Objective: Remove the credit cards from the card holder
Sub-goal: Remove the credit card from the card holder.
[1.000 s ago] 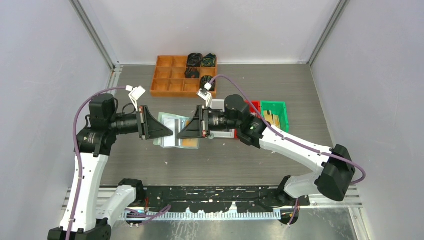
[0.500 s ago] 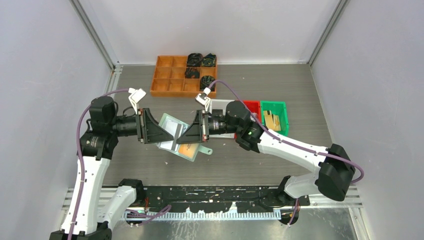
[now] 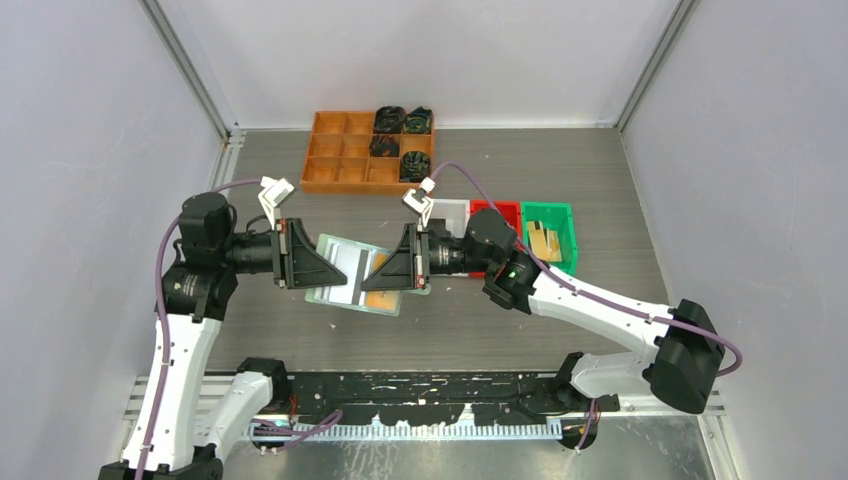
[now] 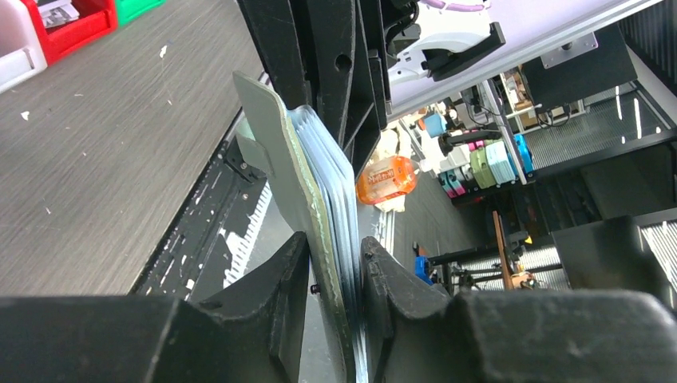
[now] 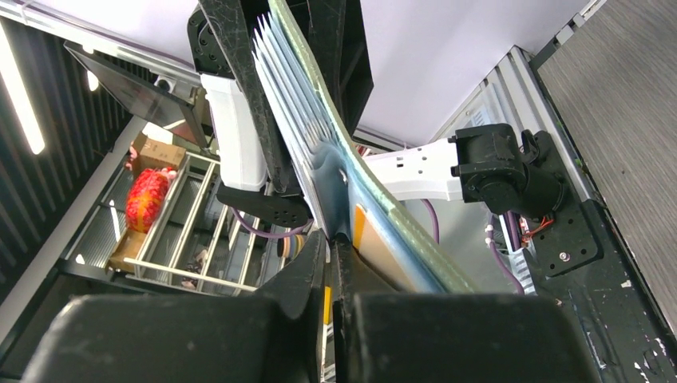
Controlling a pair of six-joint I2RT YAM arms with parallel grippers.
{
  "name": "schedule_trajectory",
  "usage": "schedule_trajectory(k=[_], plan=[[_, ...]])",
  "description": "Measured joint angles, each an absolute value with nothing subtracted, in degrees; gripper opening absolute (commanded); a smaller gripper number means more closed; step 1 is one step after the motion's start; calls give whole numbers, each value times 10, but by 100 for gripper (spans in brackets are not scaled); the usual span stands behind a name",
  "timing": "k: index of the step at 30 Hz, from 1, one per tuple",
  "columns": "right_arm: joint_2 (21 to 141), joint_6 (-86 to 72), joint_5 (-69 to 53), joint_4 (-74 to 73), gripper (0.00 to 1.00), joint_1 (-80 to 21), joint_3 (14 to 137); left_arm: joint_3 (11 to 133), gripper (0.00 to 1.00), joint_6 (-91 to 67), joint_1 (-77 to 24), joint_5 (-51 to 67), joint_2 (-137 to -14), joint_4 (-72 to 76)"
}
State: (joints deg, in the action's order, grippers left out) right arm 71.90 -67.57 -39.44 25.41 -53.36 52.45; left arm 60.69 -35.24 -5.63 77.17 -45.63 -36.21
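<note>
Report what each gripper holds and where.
Left gripper clamps the card holder by its left half; right gripper pinches the right half at the orange card. Unclear if the card itself is gripped.

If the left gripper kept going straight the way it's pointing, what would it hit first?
Most likely the right gripper, which faces the left gripper head-on, just past the card holder it is clamping. The left wrist view shows it straight ahead, though exact height alignment is unclear.

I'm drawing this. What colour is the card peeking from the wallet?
Orange card, clearest in the top view.
</note>
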Motion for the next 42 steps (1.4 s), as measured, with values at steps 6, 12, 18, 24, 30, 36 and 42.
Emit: schedule_trajectory(k=[6,12,18,24,30,36,42], plan=[[712,-672,-387,255,3,-534,520,607,22,-359,-57,772,-456,-360],[708,-670,-388,256,21,-534,520,607,12,-360,-57,771,-456,-357],[709,-680,-386,263,20,-530,521,607,11,-361,-57,772,-456,-354],[722,-718,-389,311,13,-514,521,607,11,-369,-56,772,-456,-352],[724,-732,-391,334,3,-512,517,609,19,-376,-56,773,-456,-346],[715,-735,-384,347,1,-511,497,610,39,-378,-58,779,-457,-344],[699,-736,-377,347,1,-511,482,610,23,-377,-59,781,-457,-341]])
